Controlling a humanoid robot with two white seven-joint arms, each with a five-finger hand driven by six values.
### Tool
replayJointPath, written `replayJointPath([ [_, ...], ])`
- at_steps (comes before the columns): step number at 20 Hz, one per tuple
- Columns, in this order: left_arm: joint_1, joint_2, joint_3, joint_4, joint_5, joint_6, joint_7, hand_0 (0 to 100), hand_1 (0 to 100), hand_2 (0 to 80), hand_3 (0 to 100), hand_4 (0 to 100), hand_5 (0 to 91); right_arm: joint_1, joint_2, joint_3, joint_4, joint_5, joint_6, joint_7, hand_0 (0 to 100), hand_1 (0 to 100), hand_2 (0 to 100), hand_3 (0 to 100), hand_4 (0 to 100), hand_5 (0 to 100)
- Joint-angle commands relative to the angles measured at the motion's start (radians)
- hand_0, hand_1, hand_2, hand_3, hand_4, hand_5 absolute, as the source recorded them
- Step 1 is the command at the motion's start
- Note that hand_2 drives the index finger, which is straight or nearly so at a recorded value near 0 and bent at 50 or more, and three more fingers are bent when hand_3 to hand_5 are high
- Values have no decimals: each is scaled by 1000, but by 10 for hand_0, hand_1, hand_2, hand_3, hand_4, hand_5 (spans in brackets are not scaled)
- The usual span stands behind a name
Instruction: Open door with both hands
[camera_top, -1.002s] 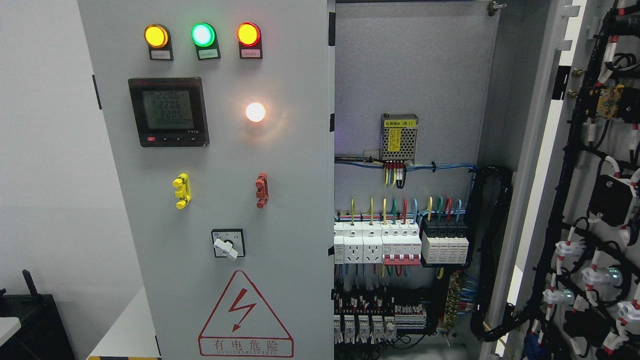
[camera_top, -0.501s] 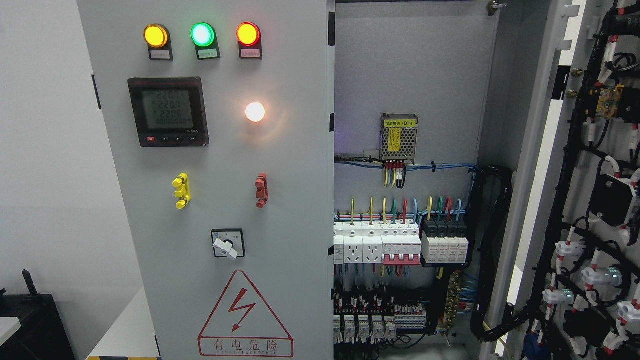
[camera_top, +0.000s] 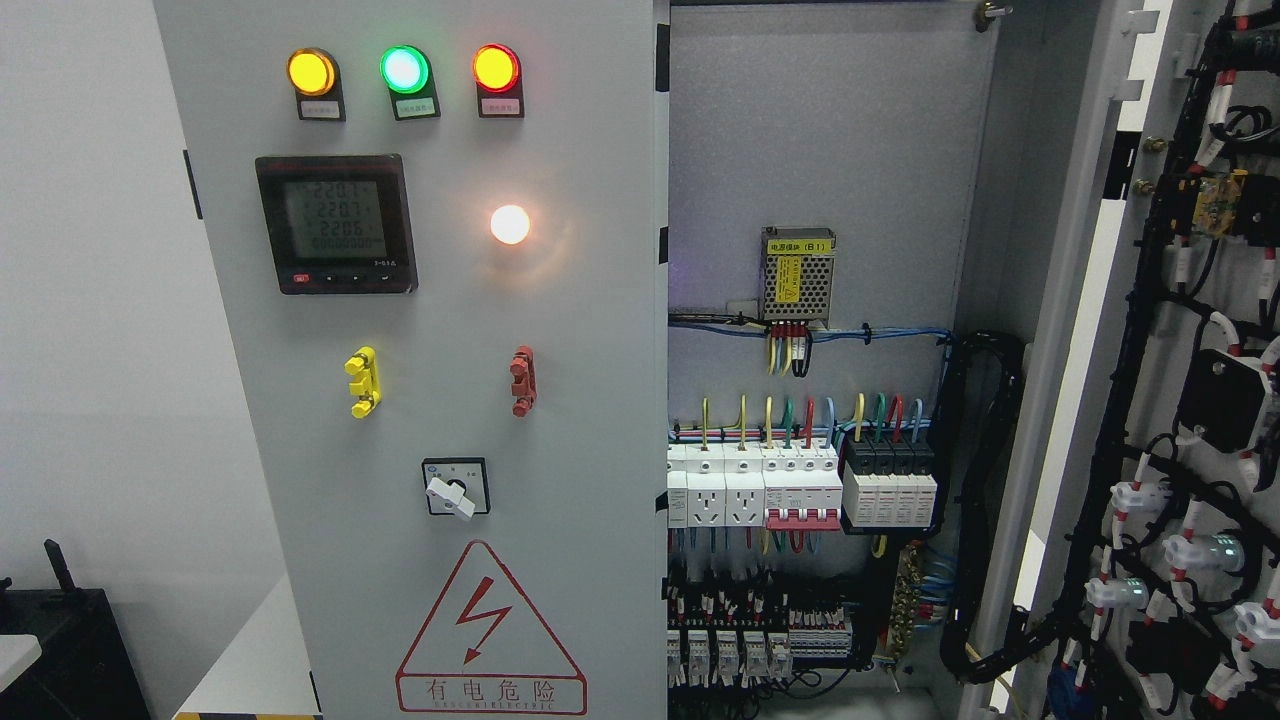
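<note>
The right grey sheet-metal cabinet door (camera_top: 1190, 330) stands swung open, its back wired; the left grey metal door (camera_top: 440, 400) looks shut. Stiff and likely heavy, it is best gripped along its free edge. Neither hand is visible.

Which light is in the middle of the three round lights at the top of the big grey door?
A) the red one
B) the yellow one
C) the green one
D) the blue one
C: the green light glows between the yellow light on its left and the red light on its right, near the top of the closed grey door.
</note>
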Motion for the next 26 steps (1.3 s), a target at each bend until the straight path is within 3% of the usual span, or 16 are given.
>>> replayJointPath([
  [1,-7,-127,338,288,-179,-27,22,0,0,0,0,41,0,0,0,0,0,-2,0,0,0,0,0,0,0,0],
  [5,-7,-127,422,328,-212,-86,22,0,0,0,0,41,0,0,0,-1,0,0,0,0,0,0,0,0,0,0],
  [13,9,-126,516,340,-262,-87,23,0,0,0,0,42,0,15,-2,-1,-77,1,-22,0,0,0,0,0,0,0],
  [19,10,-126,516,334,-267,-89,49,0,0,0,0,42,0,70,-14,-38,-180,0,-39,0,0,0,0,0,0,0],
  [21,10,-126,516,332,-267,-87,49,0,0,0,0,42,0,116,-15,-64,-244,0,-55,0,0,0,0,0,0,0],
  [26,10,-126,513,328,-259,-89,39,0,0,0,0,42,0,207,-37,-67,-420,1,-88,0,0,0,0,0,0,0],
])
